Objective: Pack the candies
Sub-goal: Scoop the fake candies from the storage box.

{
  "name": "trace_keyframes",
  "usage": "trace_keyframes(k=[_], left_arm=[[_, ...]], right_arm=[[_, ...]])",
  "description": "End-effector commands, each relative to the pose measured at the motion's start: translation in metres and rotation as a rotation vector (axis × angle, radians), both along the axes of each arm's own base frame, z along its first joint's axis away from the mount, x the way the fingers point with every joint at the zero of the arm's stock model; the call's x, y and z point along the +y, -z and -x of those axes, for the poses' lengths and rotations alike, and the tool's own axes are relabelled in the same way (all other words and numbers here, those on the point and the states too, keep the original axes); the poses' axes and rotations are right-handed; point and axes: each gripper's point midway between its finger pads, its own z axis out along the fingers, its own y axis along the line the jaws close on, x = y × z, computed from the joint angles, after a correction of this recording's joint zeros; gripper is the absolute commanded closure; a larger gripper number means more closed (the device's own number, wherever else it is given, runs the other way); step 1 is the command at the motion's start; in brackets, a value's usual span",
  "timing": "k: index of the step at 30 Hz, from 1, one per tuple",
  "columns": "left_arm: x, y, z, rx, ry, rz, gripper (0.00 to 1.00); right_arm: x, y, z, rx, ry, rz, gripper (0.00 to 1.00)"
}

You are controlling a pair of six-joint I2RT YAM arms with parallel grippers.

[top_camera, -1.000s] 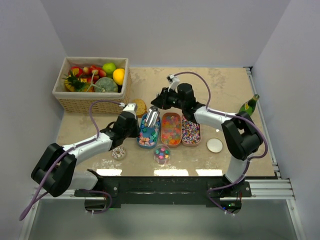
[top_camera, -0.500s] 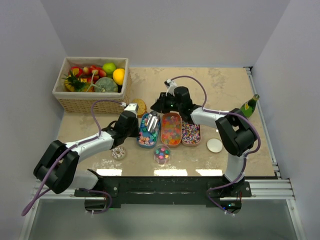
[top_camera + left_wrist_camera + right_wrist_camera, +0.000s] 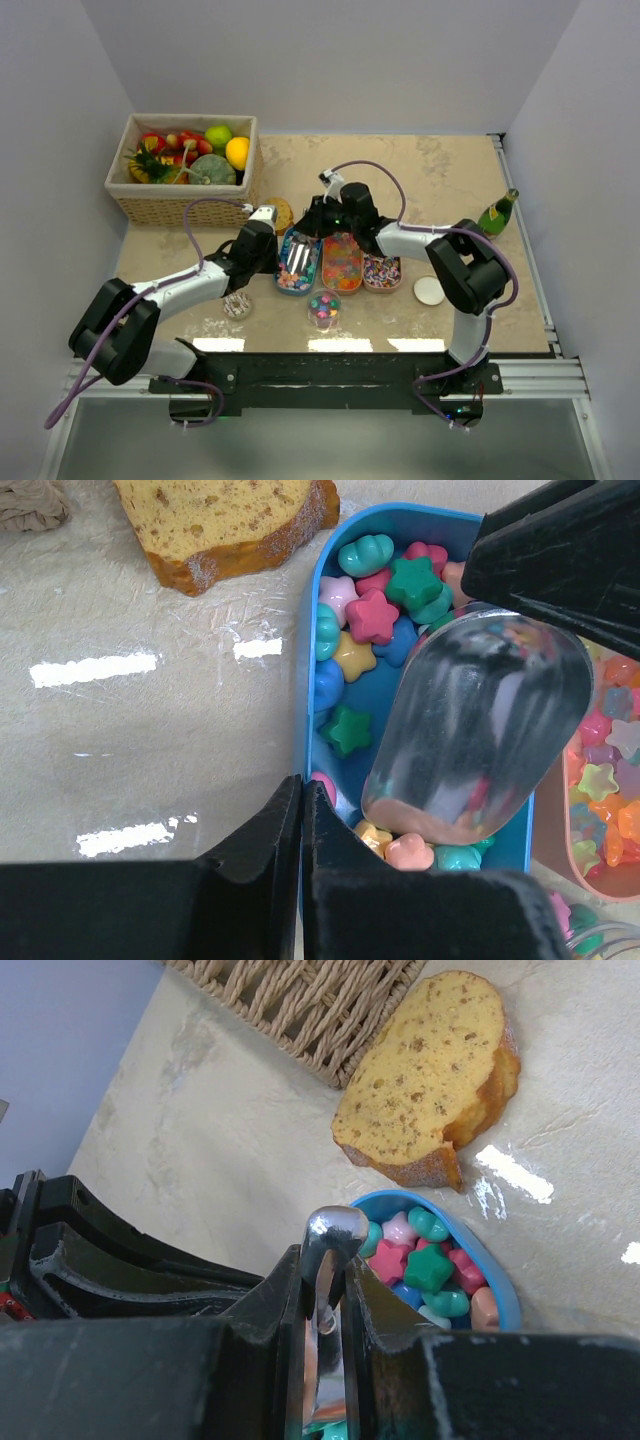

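**Candies: three trays, spoon in the blue one**

- **Item:** candies (image 3: 372,615), star and shell shapes in pink, green, yellow, blue and peach.
- **Location:** they lie loose in a blue oval tray (image 3: 305,670). More candies fill an orange tray (image 3: 325,260) just beside it and a pink tray (image 3: 399,272) on the far side of that. The three trays stand in a row mid-tabletop (image 3: 440,170). A small round jar (image 3: 312,312) near the front of the row holds a few more.
- **Tool:** a metal spoon (image 3: 480,730) sits tilted, bowl down among the candies in the blue tray.
- **Right pincer** (image 3: 322,1270): clamped on the spoon's handle, above the far end of the blue tray.
- **Left pincer** (image 3: 302,785): clenched, with the blue tray's rim pinched between its fingertips. It sits at the near-left rim of the blue tray, just beside the spoon's bowl.
- **Surroundings:**
  - A cake slice (image 3: 430,1100) lies on the tabletop just beyond the blue tray.
  - A wicker basket (image 3: 180,208) of fruit (image 3: 237,152) stands in the far left corner.
  - A frosted donut (image 3: 237,304) sits left of the trays, beside the left arm.
  - A white lid (image 3: 429,290) lies right of the pink tray.
  - A green bottle (image 3: 497,212) is at the right edge.
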Motion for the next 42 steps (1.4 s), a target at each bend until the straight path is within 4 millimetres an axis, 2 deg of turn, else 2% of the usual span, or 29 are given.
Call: trace_keyframes(k=[1, 11, 18, 28, 33, 42], left_arm=[[-0.002, -0.012, -0.013, -0.038, -0.036, 0.021, 1.0], [0.001, -0.013, -0.013, -0.044, -0.055, 0.023, 1.0], [0.001, -0.014, -0.012, -0.047, -0.054, 0.024, 1.0], [0.003, -0.017, -0.01, -0.057, -0.057, 0.028, 1.0], [0.004, -0.017, -0.008, -0.057, -0.058, 0.032, 1.0], [0.005, -0.018, -0.009, -0.062, -0.065, 0.032, 1.0]], right_arm=[[0.005, 0.022, 0.02, 0.022, -0.061, 0.025, 1.0], [0.0, 0.065, 0.035, 0.201, -0.003, 0.025, 1.0], [-0.012, 0.072, 0.027, 0.268, 0.104, 0.113, 1.0], [-0.007, 0.072, 0.025, 0.413, 0.2, 0.047, 1.0], [-0.004, 0.063, 0.018, 0.392, 0.232, -0.033, 1.0], [-0.003, 0.055, 0.02, 0.367, 0.242, -0.142, 1.0]])
